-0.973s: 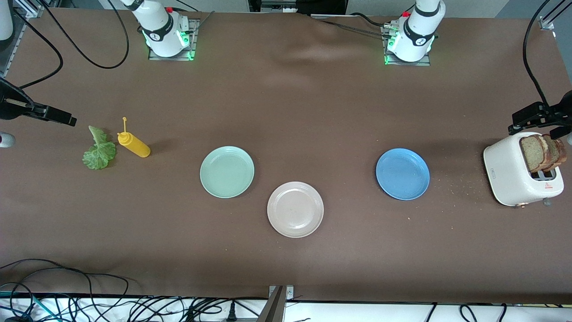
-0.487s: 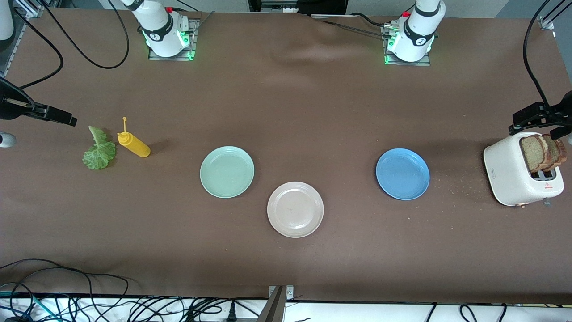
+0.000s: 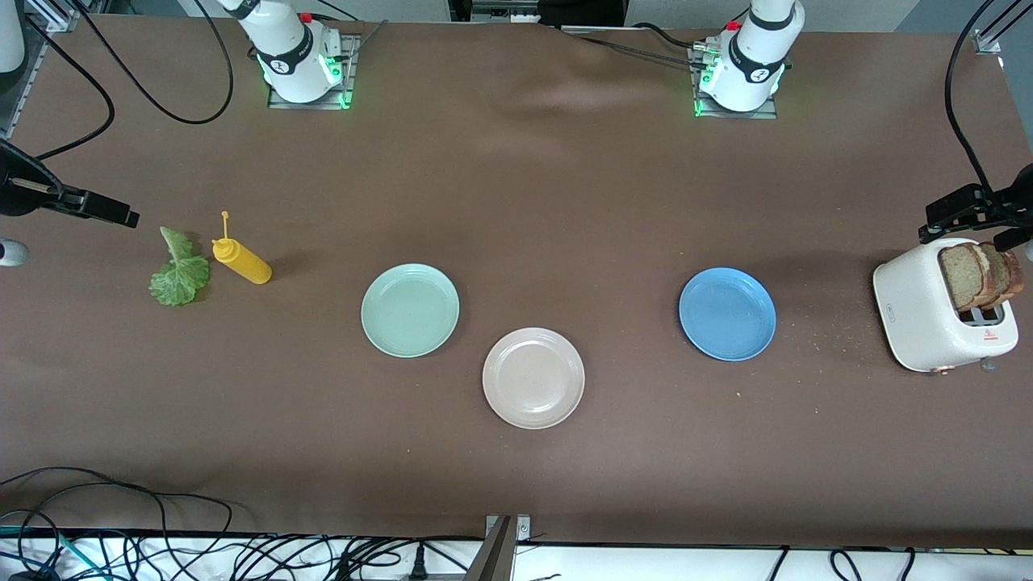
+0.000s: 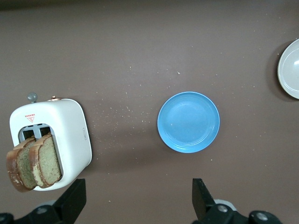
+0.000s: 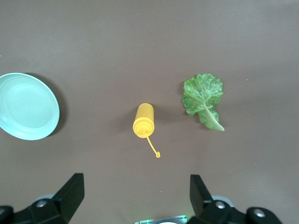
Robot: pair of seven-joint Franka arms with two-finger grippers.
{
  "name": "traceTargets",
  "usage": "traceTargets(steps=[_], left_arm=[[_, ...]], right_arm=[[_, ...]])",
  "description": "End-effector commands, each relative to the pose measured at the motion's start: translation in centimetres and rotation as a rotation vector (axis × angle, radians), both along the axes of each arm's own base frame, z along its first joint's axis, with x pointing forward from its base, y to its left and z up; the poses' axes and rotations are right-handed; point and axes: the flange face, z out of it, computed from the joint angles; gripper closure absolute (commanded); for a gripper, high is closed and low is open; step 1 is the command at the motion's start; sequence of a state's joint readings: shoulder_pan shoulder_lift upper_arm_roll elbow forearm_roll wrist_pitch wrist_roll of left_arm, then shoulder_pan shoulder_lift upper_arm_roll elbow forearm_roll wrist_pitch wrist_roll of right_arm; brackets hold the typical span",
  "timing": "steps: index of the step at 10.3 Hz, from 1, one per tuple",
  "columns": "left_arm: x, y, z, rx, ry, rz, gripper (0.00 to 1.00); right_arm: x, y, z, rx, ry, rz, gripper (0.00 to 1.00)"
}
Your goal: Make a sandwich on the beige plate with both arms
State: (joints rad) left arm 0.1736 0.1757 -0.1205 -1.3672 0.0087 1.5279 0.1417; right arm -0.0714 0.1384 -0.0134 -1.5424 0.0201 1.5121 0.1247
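The beige plate (image 3: pixel 533 378) sits bare mid-table, nearest the front camera; its edge also shows in the left wrist view (image 4: pixel 290 70). Two brown bread slices (image 3: pixel 980 274) stand in a white toaster (image 3: pixel 920 315) at the left arm's end, also in the left wrist view (image 4: pixel 32 161). A green lettuce leaf (image 3: pixel 179 274) lies at the right arm's end, also in the right wrist view (image 5: pixel 202 95). My left gripper (image 3: pixel 972 216) hangs open and empty over the toaster's edge (image 4: pixel 138 196). My right gripper (image 3: pixel 105 211) hangs open and empty above the table beside the lettuce (image 5: pixel 135 191).
A mint green plate (image 3: pixel 410 310) and a blue plate (image 3: pixel 727 314) flank the beige plate. A yellow squeeze bottle (image 3: pixel 242 262) lies beside the lettuce. Crumbs are scattered between the blue plate and the toaster. Cables run along the table's edges.
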Motion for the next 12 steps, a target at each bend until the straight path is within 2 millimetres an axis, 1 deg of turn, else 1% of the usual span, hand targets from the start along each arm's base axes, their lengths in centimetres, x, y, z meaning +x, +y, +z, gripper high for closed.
traceTargets(steps=[1,10,12], left_arm=[[-0.3,0.08,0.74,-0.017,-0.001,0.006,0.0],[-0.27,0.21,0.58,-0.007,0.003,-0.004,0.0],[-0.15,0.09,0.08,-0.013,0.013,-0.01,0.0]], right_arm=[[-0.11,0.18,0.67,0.012,-0.001,0.0,0.0],[-0.08,0.17,0.58,0.012,0.001,0.0,0.0],[-0.09,0.0,0.58,0.012,0.001,-0.003,0.0]])
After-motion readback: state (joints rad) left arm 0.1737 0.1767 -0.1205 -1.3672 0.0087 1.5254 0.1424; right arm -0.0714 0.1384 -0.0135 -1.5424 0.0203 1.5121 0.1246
